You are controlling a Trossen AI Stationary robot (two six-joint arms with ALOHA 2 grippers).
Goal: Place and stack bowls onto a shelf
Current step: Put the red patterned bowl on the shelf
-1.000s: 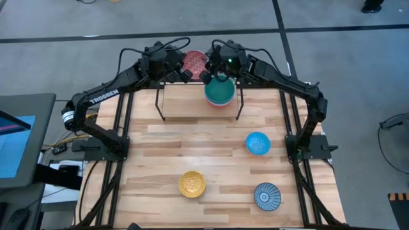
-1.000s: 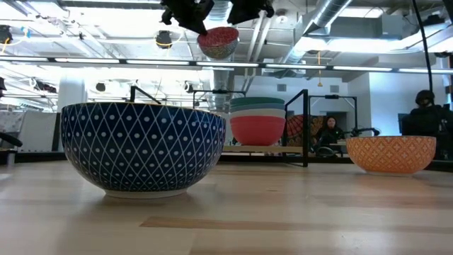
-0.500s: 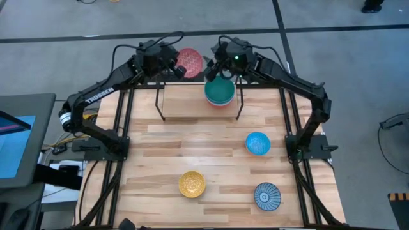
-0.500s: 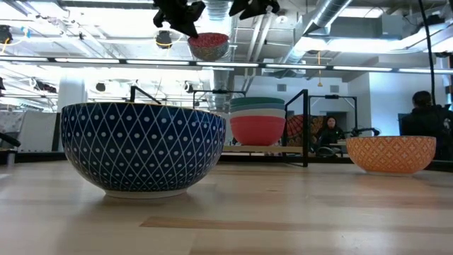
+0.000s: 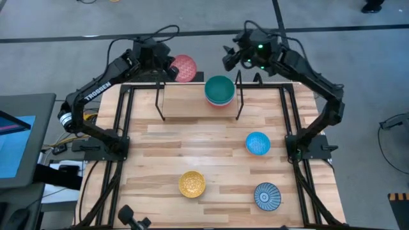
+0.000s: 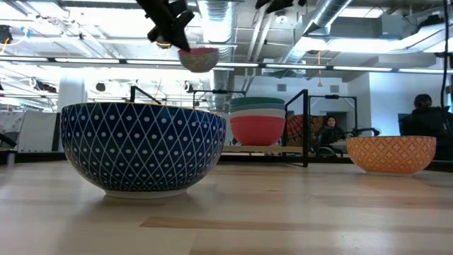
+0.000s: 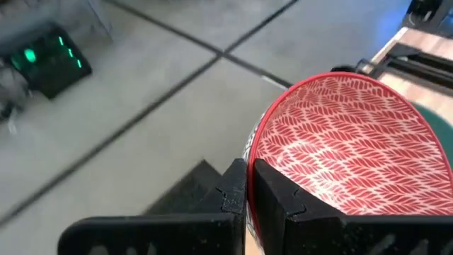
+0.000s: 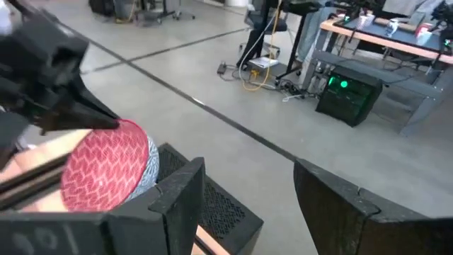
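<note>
You had a stack of bowls (image 5: 220,91) on the shelf (image 5: 185,99), your left hand (image 7: 246,191) clamped on the red patterned bowl (image 5: 185,67), your right hand (image 8: 244,191) wide and empty, and three bowls (image 5: 257,143) waiting on the counter (image 5: 160,153).

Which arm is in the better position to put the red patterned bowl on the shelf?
Left. Its gripper holds the red patterned bowl by the rim, behind the shelf. The right gripper is open.

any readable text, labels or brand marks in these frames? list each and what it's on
"TROSSEN", white letters on the left arm, high view.
Nothing else reads: the bowls, such as the pink-red patterned bowl in the left gripper, carry patterns only, and the screen at the table's side is too small to read.
</note>
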